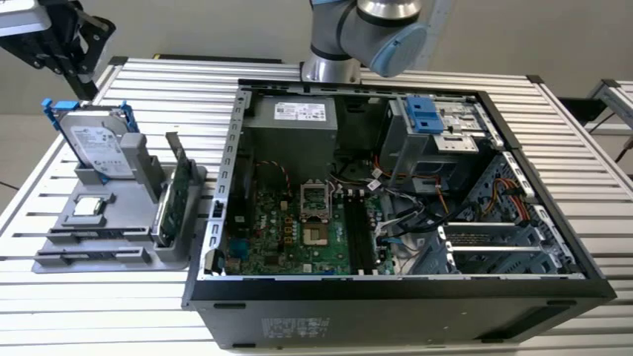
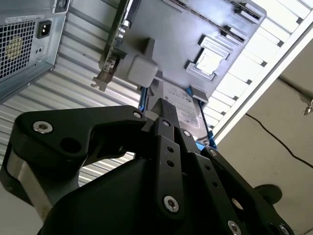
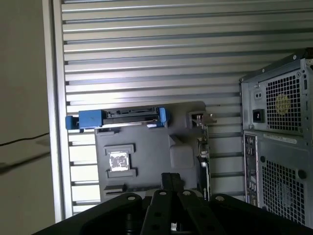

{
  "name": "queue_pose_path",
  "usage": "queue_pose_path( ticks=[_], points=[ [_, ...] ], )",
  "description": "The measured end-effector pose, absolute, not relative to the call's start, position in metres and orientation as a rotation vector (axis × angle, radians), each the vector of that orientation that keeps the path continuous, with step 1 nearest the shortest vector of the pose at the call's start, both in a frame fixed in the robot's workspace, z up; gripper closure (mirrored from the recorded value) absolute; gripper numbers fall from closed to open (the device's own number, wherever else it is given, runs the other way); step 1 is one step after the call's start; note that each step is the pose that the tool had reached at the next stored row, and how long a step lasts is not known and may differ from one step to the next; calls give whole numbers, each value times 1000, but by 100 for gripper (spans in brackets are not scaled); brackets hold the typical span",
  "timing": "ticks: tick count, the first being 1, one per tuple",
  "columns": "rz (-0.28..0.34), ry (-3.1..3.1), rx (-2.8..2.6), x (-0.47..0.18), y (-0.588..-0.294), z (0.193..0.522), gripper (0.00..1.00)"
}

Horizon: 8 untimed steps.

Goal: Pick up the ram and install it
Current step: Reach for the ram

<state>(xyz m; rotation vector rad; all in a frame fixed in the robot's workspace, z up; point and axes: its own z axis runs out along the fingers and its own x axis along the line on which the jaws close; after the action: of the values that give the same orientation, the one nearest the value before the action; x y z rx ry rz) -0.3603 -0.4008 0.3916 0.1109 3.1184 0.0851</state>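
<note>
One arm (image 1: 368,30), one gripper (image 1: 81,78), one open computer case (image 1: 396,300) and one gray holder (image 1: 124,256) stand on the slatted bench (image 1: 178,89).

The holder carries one silver hard drive (image 1: 99,141) in a blue bracket, standing upright, one square processor chip (image 1: 89,208) lying flat, and one green card (image 1: 170,200) on edge beside the case. At the holder's end farthest from the drive run two narrow grooves. A thin dark edge there is the ram (image 1: 99,235), seen edge-on; its colour is hard to make out, and I cannot tell whether one groove or both are filled.

In the case, the motherboard (image 1: 287,237) shows two long black slots (image 1: 358,237); cables hide part of the board to the exterior view's right.

The gripper hangs above the holder, well apart from the ram. In both wrist views its fingers (image 3: 167,182) are pressed together, pinching nothing.

The first wrist view looks down on the holder's drive and chip (image 3: 118,161), and the gripper's body (image 3: 171,177) covers the grooved end. The second wrist view shows those grooves (image 2: 244,11) cut off at the edge.
</note>
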Motion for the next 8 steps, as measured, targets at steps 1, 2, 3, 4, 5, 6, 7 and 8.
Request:
queue_pose_path(
  ticks=[1, 2, 3, 4, 5, 6, 7, 8],
  points=[
    [85, 3118, 111, -361, -401, 392, 100],
    [85, 3119, 111, -363, -401, 392, 100],
    [85, 3119, 111, -364, -401, 392, 100],
    [85, 3118, 111, -366, -401, 392, 100],
    [85, 3119, 111, -367, -401, 392, 100],
    [85, 3119, 111, -369, -401, 392, 100],
    [85, 3119, 111, -370, -401, 392, 100],
    [85, 3119, 111, -371, -401, 392, 100]
  ],
)
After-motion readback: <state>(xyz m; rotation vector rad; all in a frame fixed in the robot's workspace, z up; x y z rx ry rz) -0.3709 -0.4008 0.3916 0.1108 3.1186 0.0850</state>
